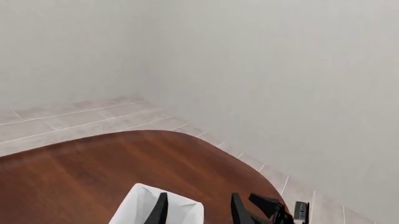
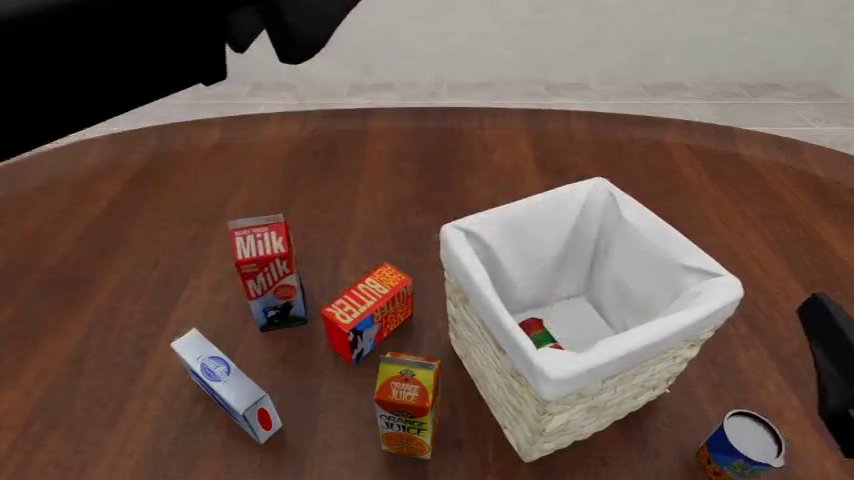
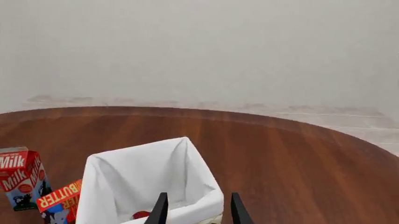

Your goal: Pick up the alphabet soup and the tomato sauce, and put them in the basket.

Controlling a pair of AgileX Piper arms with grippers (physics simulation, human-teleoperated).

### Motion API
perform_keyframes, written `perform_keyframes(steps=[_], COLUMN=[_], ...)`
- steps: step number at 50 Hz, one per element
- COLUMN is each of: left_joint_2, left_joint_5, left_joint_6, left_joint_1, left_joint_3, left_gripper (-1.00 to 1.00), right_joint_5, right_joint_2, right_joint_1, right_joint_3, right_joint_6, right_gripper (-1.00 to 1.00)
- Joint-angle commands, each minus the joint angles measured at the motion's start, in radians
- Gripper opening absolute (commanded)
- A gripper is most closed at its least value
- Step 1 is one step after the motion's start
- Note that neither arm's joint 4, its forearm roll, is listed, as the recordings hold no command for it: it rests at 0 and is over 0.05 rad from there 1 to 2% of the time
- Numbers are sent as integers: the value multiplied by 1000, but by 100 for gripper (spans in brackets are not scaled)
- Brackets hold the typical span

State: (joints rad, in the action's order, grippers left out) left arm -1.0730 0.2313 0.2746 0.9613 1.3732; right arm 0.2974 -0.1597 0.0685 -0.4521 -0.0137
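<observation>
The tomato sauce [image 2: 539,333] lies on its side on the bottom of the basket [image 2: 561,420], and its red shows low inside the basket [image 3: 134,177] as the tomato sauce [image 3: 141,214] in the right wrist view. The alphabet soup [image 2: 742,445] stands upright on the table, to the right of the basket near the front edge. My right gripper [image 3: 196,212] is open and empty to the right of the basket. My left gripper [image 1: 198,212] is open too, high up, with a corner of the basket [image 1: 140,205] below it. The left arm [image 2: 120,50] fills the front view's top left.
Left of the basket stand a milk carton [image 2: 267,270], a butter box [image 2: 367,310], an orange juice carton [image 2: 407,405] and a tilted white-and-blue carton [image 2: 227,385]. The right arm [image 2: 830,365] shows at the right edge, just above the alphabet soup.
</observation>
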Motion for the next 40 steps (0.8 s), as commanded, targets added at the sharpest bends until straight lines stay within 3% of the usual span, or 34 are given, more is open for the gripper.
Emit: perform_keyframes(steps=[1, 2, 4, 6, 12, 14, 15, 17, 20, 22, 26, 32, 35, 40], left_joint_2=[12, 11, 9, 9, 17, 17, 20, 19, 15, 15, 15, 13, 13, 18], left_joint_5=[-9, -8, -6, -8, -26, -32, -39, -45, -51, -55, -59, -60, -61, -64], left_joint_6=[13, 14, 11, 14, 25, 29, 33, 34, 37, 40, 42, 43, 44, 45], left_joint_1=[3, 3, 7, 7, 4, 4, 7, 12, 14, 17, 23, 27, 26, 28], left_joint_3=[6, 9, 15, 19, 5, 0, -7, -12, -12, -13, -8, -7, -6, -5], left_gripper=[100, 100, 100, 100, 100, 100, 100, 100, 100, 100, 100, 100, 100, 100], right_joint_5=[95, 105, 137, 182, 301, 302, 319, 357, 401, 433, 498, 545, 574, 636], right_joint_2=[-140, -157, -158, -190, -221, -221, -238, -244, -258, -271, -268, -306, -341, -363], right_joint_1=[-13, -23, -6, -22, -26, -26, -60, -53, -67, -73, -105, -148, -153, -172], right_joint_3=[-136, -145, -168, -207, -315, -316, -333, -362, -394, -418, -464, -502, -533, -578], right_joint_6=[-18, -3, -73, -47, -43, -43, -64, -56, -89, -52, -87, -91, -65, -88], right_gripper=[100, 100, 100, 100, 100, 100, 100, 100, 100, 100, 100, 100, 100, 100])
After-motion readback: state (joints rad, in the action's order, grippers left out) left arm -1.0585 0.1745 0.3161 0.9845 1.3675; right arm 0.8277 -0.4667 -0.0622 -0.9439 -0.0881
